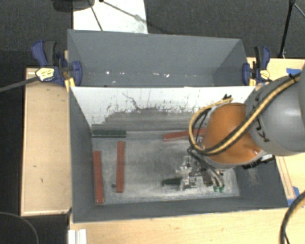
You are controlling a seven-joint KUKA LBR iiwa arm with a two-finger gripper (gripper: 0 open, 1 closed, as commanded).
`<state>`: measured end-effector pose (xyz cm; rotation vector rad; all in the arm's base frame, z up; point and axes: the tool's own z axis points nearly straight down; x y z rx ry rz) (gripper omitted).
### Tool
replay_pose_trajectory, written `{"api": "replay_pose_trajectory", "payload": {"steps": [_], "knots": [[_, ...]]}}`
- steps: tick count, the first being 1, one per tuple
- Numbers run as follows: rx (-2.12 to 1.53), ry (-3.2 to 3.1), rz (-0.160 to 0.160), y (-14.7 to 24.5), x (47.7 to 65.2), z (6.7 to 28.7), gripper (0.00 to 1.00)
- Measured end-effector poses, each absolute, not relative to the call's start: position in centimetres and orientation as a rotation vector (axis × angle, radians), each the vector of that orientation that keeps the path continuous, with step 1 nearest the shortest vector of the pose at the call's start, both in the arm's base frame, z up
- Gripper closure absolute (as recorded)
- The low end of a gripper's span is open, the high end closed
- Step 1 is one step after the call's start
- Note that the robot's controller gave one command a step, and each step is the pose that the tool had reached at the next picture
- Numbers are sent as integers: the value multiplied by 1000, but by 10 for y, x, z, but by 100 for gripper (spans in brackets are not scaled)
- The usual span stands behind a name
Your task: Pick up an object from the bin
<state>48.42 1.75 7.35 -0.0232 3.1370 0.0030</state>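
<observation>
My gripper is low over the bin floor at the front right, below the arm's orange cover. A short dark green stick lies flat on the floor just to its left, with its right end at or under the gripper. I cannot tell whether the two touch. A red-brown stick lies crosswise behind the gripper near the back wall, its right end hidden by the cover.
Two long red-brown sticks lie lengthwise on the left of the floor. A dark green stick lies crosswise at the back left. The arm and its cables cover the bin's right side.
</observation>
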Motion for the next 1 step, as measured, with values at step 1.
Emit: {"api": "replay_pose_trajectory", "payload": {"steps": [1], "knots": [[-40,3139,1,30,479,222,100]]}}
